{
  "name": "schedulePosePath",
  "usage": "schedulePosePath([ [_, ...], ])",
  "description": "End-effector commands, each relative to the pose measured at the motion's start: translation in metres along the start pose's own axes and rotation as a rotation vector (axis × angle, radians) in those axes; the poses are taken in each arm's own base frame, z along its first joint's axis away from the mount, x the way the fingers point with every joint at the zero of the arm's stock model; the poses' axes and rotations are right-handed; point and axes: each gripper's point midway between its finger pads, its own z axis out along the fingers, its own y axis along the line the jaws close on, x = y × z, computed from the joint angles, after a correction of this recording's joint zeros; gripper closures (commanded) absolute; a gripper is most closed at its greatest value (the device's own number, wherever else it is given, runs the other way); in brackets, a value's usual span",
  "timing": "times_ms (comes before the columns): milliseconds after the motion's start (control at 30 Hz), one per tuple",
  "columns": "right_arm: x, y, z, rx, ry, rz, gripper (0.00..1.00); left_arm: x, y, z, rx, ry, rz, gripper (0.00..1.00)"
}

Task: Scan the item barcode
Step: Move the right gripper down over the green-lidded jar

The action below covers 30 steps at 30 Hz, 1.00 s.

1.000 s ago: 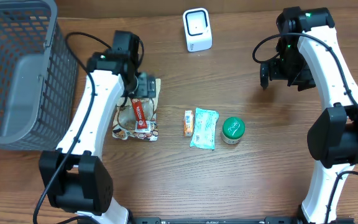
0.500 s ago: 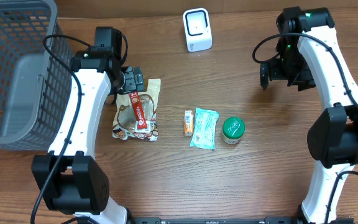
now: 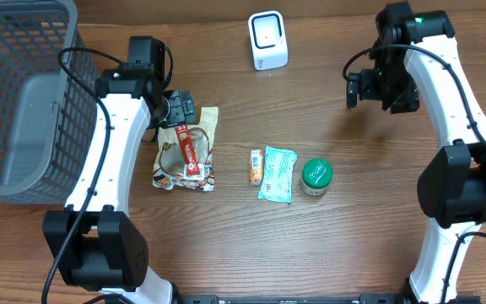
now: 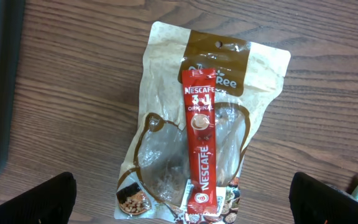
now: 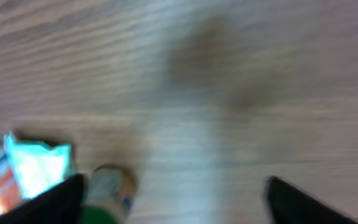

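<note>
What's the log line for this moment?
left hand: open, over coffee stick lying on snack bag | right hand: open, empty | scanner: nothing presented

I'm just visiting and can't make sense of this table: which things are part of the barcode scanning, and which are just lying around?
Likely part of the job: white scanner, coffee stick, brown pouch, orange packet, teal packet, green-lidded jar.
Probably just standing by: grey basket.

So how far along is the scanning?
Nothing looks scanned: coffee stick atop snack pouch, orange packet, teal packet and green-lidded jar lie on the table, away from the scanner. In hand: nothing; right gripper open, left gripper open over the pouch. Left: every pick and scan.
</note>
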Motion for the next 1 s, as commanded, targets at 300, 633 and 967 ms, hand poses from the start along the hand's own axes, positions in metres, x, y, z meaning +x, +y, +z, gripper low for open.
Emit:
schedulePosePath([
  [300,0.072,0.021,-0.131,-0.171,-0.184,0.099,0.23,-0.006,-0.002,-0.011,0.015,-0.034,-0.012,0.00],
  [633,0.109,0.011,-0.121,-0.094,-0.155,0.254,0.22,-0.006,-0.002,-0.011,0.015,-0.033,-0.012,0.00],
  [967,0.122,0.060,0.000,-0.011,-0.086,0.207,0.04,-0.006,-0.002,-0.011,0.015,-0.033,-0.012,0.00],
])
